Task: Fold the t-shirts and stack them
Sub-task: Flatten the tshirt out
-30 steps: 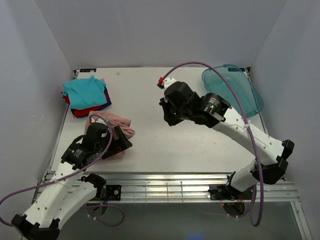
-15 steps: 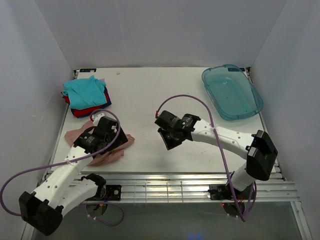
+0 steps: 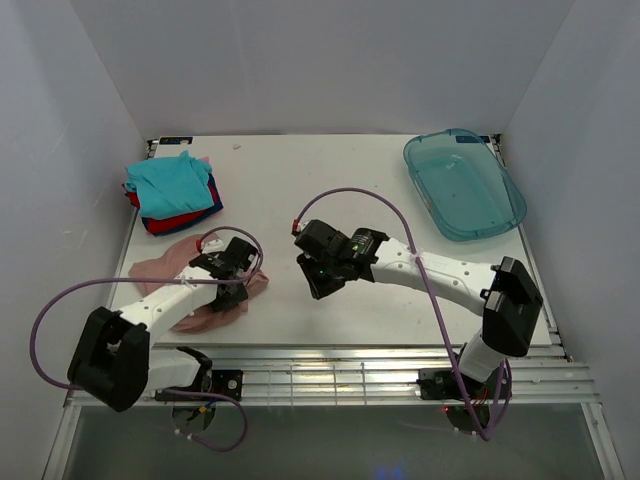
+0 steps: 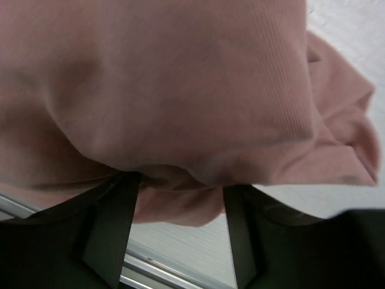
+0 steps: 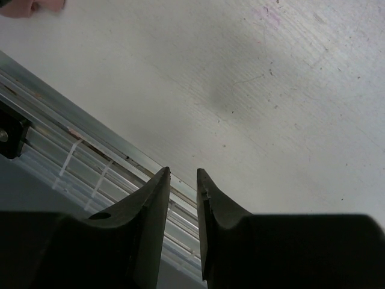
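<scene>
Left wrist alone shows pink t-shirt (image 4: 180,90) between spread left fingers (image 4: 113,232); right fingers (image 5: 147,235) stand narrowly parted, empty.

The big shirt (image 3: 158,270) is dusty pink, with a fine ribbed weave visible from close. In the pile, the top shirt (image 3: 170,185) is teal. Under it lie a red shirt (image 3: 180,216) and a dark-blue shirt (image 3: 214,197). The tray (image 3: 465,190) is see-through blue-green, the table (image 3: 300,180) is white, and the arms (image 3: 452,272) are white and black.
</scene>
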Tool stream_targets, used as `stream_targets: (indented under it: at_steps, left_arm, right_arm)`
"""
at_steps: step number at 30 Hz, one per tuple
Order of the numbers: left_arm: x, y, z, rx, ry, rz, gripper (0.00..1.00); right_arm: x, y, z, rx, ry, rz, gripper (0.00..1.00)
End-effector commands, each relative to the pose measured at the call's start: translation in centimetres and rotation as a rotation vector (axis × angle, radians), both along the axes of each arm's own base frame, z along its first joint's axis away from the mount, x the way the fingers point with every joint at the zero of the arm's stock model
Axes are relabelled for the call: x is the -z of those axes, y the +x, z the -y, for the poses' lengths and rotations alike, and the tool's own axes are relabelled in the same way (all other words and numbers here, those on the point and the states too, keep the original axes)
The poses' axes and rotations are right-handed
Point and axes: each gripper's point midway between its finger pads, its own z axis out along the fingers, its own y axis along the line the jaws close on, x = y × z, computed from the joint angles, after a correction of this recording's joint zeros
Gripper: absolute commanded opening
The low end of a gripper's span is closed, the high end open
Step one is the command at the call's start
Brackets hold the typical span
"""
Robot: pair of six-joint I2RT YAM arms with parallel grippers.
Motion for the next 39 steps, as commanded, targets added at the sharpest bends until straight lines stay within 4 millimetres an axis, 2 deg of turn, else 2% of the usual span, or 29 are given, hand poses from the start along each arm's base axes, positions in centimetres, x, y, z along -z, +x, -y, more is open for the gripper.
stream_targets:
  at_steps: [1, 3, 5, 7, 10, 11, 14, 16, 17, 18, 19, 20, 21, 22, 24, 25, 26, 28, 31, 32, 34, 36, 37, 38, 39]
  left_arm:
    - [1.3, 1.0, 0.7, 0.014, -0.022, 0.016, 0.45]
    - [1.4, 1.8, 1.3, 0.056, -0.040, 0.037, 0.30]
    - [2.0, 2.1, 1.8, 0.077, -0.048, 0.029, 0.09]
    - [2.2, 2.4, 2.3, 0.097, -0.061, 0.019, 0.00]
    - [1.4, 2.9, 4.9, 0.142, -0.155, 0.044, 0.00]
    - [0.1, 3.1, 6.6, 0.168, -0.204, 0.086, 0.00]
    - [-2.3, 2.8, 10.7, 0.228, -0.309, 0.135, 0.00]
    - [-2.9, 2.0, 13.6, 0.296, -0.391, 0.124, 0.00]
    - [-3.1, 1.3, 16.2, 0.371, -0.431, 0.129, 0.00]
    - [-3.1, 0.6, 17.6, 0.413, -0.454, 0.121, 0.00]
    - [-3.0, -1.1, 19.8, 0.491, -0.474, 0.099, 0.00]
    - [-3.4, -1.7, 21.2, 0.515, -0.493, 0.101, 0.00]
    - [-2.8, -2.4, 22.2, 0.541, -0.491, 0.081, 0.00]
    - [-2.9, -4.3, 24.0, 0.616, -0.521, 0.056, 0.00]
    - [-4.2, -5.3, 27.3, 0.707, -0.605, 0.099, 0.00]
    - [-4.6, -6.7, 28.9, 0.778, -0.637, 0.100, 0.00]
    - [-5.9, -7.2, 30.6, 0.832, -0.703, 0.129, 0.00]
    - [-7.6, -7.9, 32.5, 0.924, -0.742, 0.167, 0.00]
    - [-9.6, -8.1, 33.4, 0.983, -0.775, 0.195, 0.00]
    - [-10.8, -8.1, 33.4, 0.992, -0.793, 0.223, 0.11]
    - [-12.7, -8.1, 33.1, 0.992, -0.812, 0.266, 0.28]
    - [-15.1, -6.8, 30.8, 0.912, -0.750, 0.350, 0.45]
    - [-16.0, -6.3, 29.6, 0.870, -0.720, 0.371, 0.52]
    - [-16.7, -6.1, 27.6, 0.804, -0.659, 0.345, 0.56]
    - [-18.5, -4.9, 25.1, 0.712, -0.601, 0.416, 0.77]
  right_arm:
    - [-1.6, -0.2, 0.6, 0.013, 0.048, 0.030, 0.31]
    - [-1.5, -0.3, 1.3, 0.024, 0.034, 0.030, 0.31]
    - [-1.7, -0.4, 2.0, 0.034, 0.027, 0.040, 0.31]
    - [-1.9, -0.4, 2.6, 0.049, 0.026, 0.053, 0.31]
    - [-1.6, -0.4, 3.5, 0.065, 0.000, 0.062, 0.31]
    - [-1.7, -0.3, 3.7, 0.075, -0.007, 0.064, 0.31]
    - [-2.2, 0.0, 4.5, 0.097, -0.038, 0.080, 0.31]
    - [-3.4, 0.7, 4.3, 0.118, -0.030, 0.112, 0.31]
    - [-3.7, 0.8, 4.4, 0.121, -0.035, 0.116, 0.31]
    - [-5.0, 1.2, 3.9, 0.129, -0.014, 0.136, 0.32]
    - [-5.4, 1.8, 3.9, 0.142, -0.021, 0.154, 0.31]
    - [-5.6, 1.9, 4.1, 0.139, -0.039, 0.160, 0.32]
    - [-6.1, 2.1, 4.0, 0.141, -0.043, 0.170, 0.32]
    - [-7.1, 2.8, 3.7, 0.154, -0.038, 0.197, 0.32]
    - [-7.8, 3.2, 3.9, 0.156, -0.053, 0.213, 0.32]
    - [-8.5, 3.5, 3.6, 0.166, -0.044, 0.232, 0.32]
    - [-8.8, 3.7, 3.7, 0.170, -0.044, 0.239, 0.32]
    - [-9.4, 4.0, 3.9, 0.190, -0.034, 0.253, 0.32]
    - [-9.6, 4.2, 4.3, 0.207, -0.033, 0.263, 0.32]
    - [-9.2, 4.1, 4.5, 0.208, -0.041, 0.258, 0.33]
    - [-8.5, 4.1, 4.3, 0.185, -0.048, 0.240, 0.33]
    - [-7.9, 3.9, 3.7, 0.151, -0.046, 0.222, 0.34]
    - [-7.4, 3.6, 2.5, 0.110, -0.017, 0.193, 0.36]
    - [-7.0, 3.5, 1.9, 0.073, -0.015, 0.186, 0.38]
    - [-7.0, 3.4, 1.2, 0.054, -0.003, 0.176, 0.39]
